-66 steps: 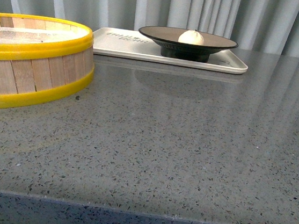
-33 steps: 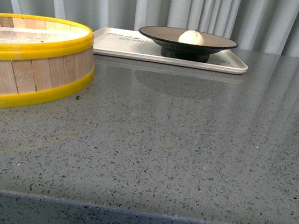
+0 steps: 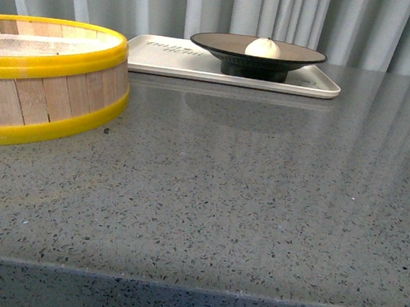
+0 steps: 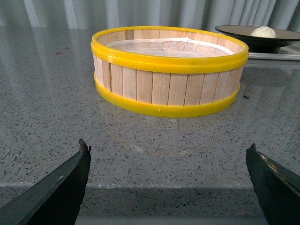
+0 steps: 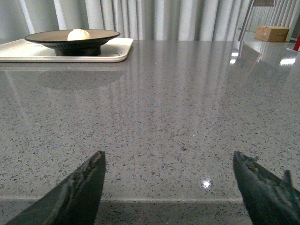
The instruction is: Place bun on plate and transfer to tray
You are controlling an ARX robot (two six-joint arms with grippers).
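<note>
The white bun sits in the black-rimmed plate, which stands on the cream tray at the far side of the table. They also show in the right wrist view: bun, plate, tray. In the left wrist view the bun and plate are far off. My left gripper is open and empty at the table's near edge, facing the steamer. My right gripper is open and empty at the near edge. Neither arm shows in the front view.
A yellow-rimmed wooden steamer stands at the left, also in the left wrist view. The grey speckled table stretches between the near edge and the tray. Grey curtains hang behind. A cardboard box is far off.
The front view has shifted slightly; the tray, plate and steamer sit a little higher in the picture. Nothing on the table has moved.
</note>
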